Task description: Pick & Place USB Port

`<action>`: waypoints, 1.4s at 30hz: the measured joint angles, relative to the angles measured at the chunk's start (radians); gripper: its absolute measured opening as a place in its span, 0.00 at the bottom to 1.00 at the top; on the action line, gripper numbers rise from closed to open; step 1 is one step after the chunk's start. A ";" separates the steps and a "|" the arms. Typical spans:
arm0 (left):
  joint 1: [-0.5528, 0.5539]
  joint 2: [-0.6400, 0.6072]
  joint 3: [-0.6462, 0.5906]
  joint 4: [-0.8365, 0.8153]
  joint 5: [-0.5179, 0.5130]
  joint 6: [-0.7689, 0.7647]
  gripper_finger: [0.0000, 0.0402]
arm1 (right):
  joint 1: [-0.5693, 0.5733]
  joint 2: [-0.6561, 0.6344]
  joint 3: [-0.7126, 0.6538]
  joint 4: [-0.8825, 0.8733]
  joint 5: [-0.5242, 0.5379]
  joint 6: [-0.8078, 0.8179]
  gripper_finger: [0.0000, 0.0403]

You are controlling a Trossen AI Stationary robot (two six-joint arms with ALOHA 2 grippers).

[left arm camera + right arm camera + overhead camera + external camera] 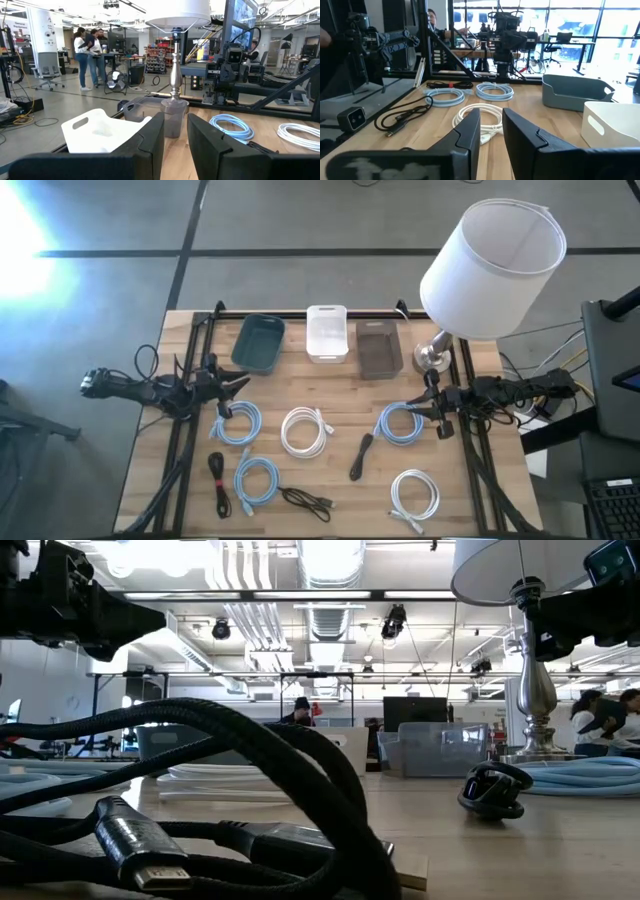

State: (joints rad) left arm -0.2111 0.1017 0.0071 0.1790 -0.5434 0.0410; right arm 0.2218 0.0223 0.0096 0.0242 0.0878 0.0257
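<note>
Several coiled USB cables lie flat on the wooden table: light blue coils [240,423] [400,423] [256,480], white coils [305,430] [414,495], and black cables [361,455] [217,478] [308,502]. In the low view a black braided cable with a metal plug [140,852] fills the foreground. My left gripper [236,385] [175,122] hovers open at the table's left side, above the nearest blue coil. My right gripper [415,409] [491,114] hovers open at the right side, by the right blue coil. Neither touches a cable.
Three bins stand along the far edge: a dark teal one [258,342], a white one [327,332] and a grey one [379,348]. A lamp with a white shade [492,265] stands at the far right corner. People stand in the room beyond [90,47].
</note>
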 joint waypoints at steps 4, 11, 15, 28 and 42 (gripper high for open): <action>0.000 0.000 0.000 -0.004 0.012 0.000 0.22 | 0.000 0.000 0.000 0.000 0.000 0.000 0.21; 0.000 0.002 0.000 -0.010 0.071 0.000 0.22 | 0.000 0.000 0.000 0.004 0.000 0.000 0.19; 0.000 0.002 0.000 -0.010 0.071 0.000 0.22 | 0.000 0.000 0.000 0.015 0.000 -0.006 0.17; 0.000 0.020 0.011 -0.138 0.072 0.060 0.22 | 0.000 -0.001 0.000 0.058 0.060 -0.226 0.17; -0.001 0.019 0.007 -0.029 0.070 0.038 0.22 | 0.000 0.000 0.000 0.115 0.134 -0.121 0.21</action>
State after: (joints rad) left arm -0.2123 0.1203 0.0145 0.1497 -0.4732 0.0785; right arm 0.2214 0.0227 0.0097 0.1390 0.2214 -0.0948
